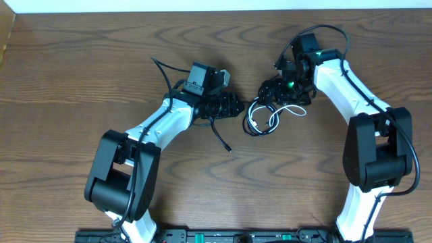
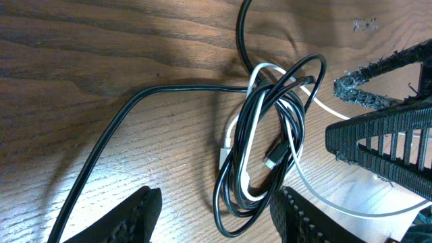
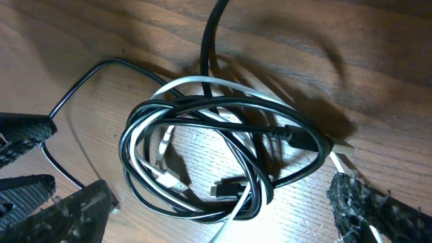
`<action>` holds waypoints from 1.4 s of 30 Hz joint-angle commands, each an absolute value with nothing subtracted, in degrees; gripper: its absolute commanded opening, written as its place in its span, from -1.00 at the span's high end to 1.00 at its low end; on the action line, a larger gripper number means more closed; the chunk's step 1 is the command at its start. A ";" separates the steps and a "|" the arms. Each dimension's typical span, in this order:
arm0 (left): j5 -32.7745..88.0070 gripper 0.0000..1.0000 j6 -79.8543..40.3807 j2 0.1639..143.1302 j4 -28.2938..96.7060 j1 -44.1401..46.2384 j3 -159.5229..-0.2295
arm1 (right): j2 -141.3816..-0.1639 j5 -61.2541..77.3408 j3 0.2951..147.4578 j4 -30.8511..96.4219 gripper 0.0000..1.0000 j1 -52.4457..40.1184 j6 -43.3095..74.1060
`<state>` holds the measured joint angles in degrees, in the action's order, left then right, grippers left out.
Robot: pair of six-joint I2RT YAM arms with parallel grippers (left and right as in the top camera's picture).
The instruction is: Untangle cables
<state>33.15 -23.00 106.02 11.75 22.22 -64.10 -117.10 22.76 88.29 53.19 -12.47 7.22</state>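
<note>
surface: I see a dark wood-grain table (image 1: 81, 67); white strip (image 1: 202, 5) past the far edge, maybe wall.
cables (image 1: 262, 116): black and white, tangled in one coil, mid-table between both arms.
left gripper (image 2: 216, 199): released, fingers just left of the coil.
right gripper (image 3: 223, 206): released, spread wide.

I have the left arm (image 1: 154, 128) and the right arm (image 1: 345, 82) both bent at the elbow and reaching inward from their bases at the near edge. The left end effector (image 1: 234, 106) points toward the right one, jaws parted, and its dark fingers (image 2: 138, 214) sit apart in the left wrist view. The right end effector (image 1: 271, 90) faces it, jaws spread wide and fingers (image 3: 370, 202) far apart. The two tips are near each other but not touching.
</note>
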 commanded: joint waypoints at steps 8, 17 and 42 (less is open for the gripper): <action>33.95 -0.13 -21.43 104.79 12.34 21.93 -63.64 | -115.39 23.51 88.16 53.12 -0.99 -12.80 7.20; 23.35 -0.03 -17.47 104.51 18.37 24.73 -63.20 | -115.39 23.51 88.16 53.12 -0.98 -12.84 7.20; 24.40 0.03 -20.27 89.91 19.03 24.62 -63.66 | -115.39 22.04 88.16 51.77 -0.99 -12.84 7.20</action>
